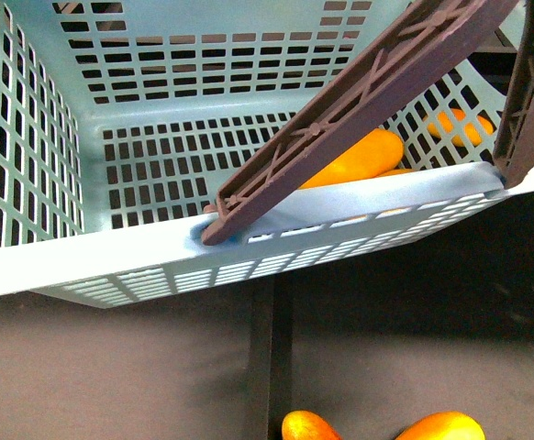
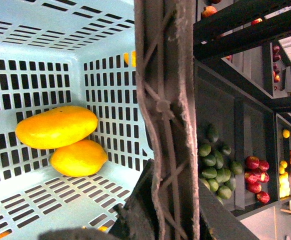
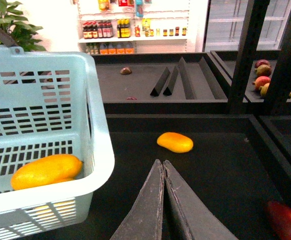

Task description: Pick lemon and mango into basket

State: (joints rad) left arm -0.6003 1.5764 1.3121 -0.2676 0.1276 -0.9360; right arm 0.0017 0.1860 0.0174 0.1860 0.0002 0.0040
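The right gripper (image 3: 163,167) is seen with its fingers pressed together on nothing, just outside the basket (image 3: 98,150); the left gripper's finger state cannot be told. Inside the basket, the mango (image 2: 56,126) is laid touching the lemon (image 2: 78,157). Another mango-like fruit (image 3: 175,142) is left on the dark shelf beyond the basket.

The right hand (image 3: 163,167) hangs with its two dark fingers pressed tip to tip, nothing between them. The left hand cannot be made out in its own wrist view.
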